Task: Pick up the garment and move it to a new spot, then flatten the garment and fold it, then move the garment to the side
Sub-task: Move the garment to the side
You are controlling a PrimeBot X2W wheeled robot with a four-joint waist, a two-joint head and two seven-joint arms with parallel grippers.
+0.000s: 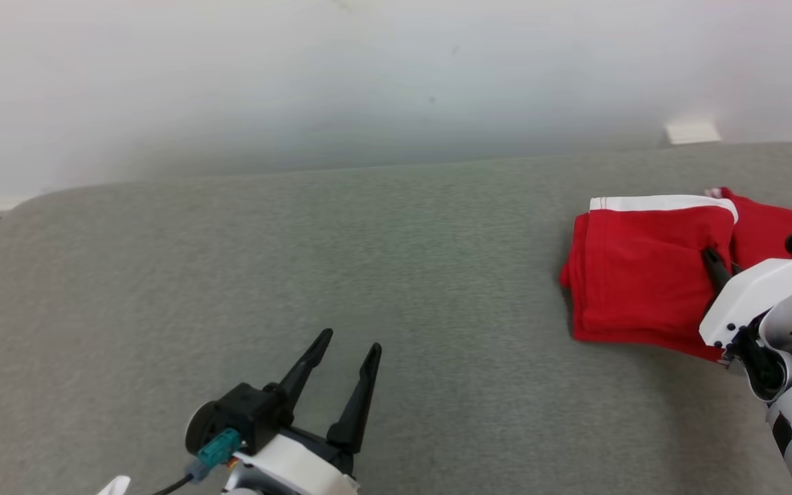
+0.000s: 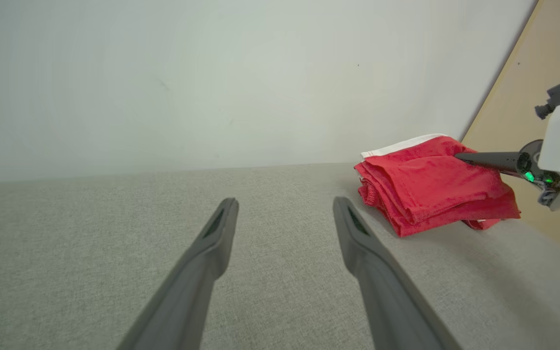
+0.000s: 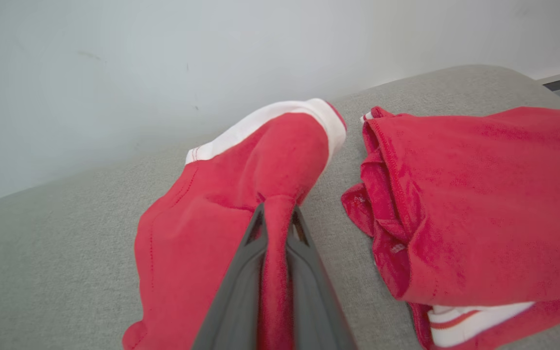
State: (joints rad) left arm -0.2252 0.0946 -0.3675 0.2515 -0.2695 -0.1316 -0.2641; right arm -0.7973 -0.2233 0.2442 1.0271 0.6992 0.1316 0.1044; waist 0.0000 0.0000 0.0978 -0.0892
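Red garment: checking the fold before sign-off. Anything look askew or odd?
Yes. The fingers of the right gripper pinch a ridge of the red garment, bunching its top layer; a second red bundle lies beside it, cushion showing between.

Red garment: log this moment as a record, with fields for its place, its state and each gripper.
garment: red garment, white band, folded, at the right of the grey padded surface
neighbour: second red pile, apart, bare surface between
right gripper: shut on a raised pleat of the garment
left gripper: open, over bare surface, holding nothing
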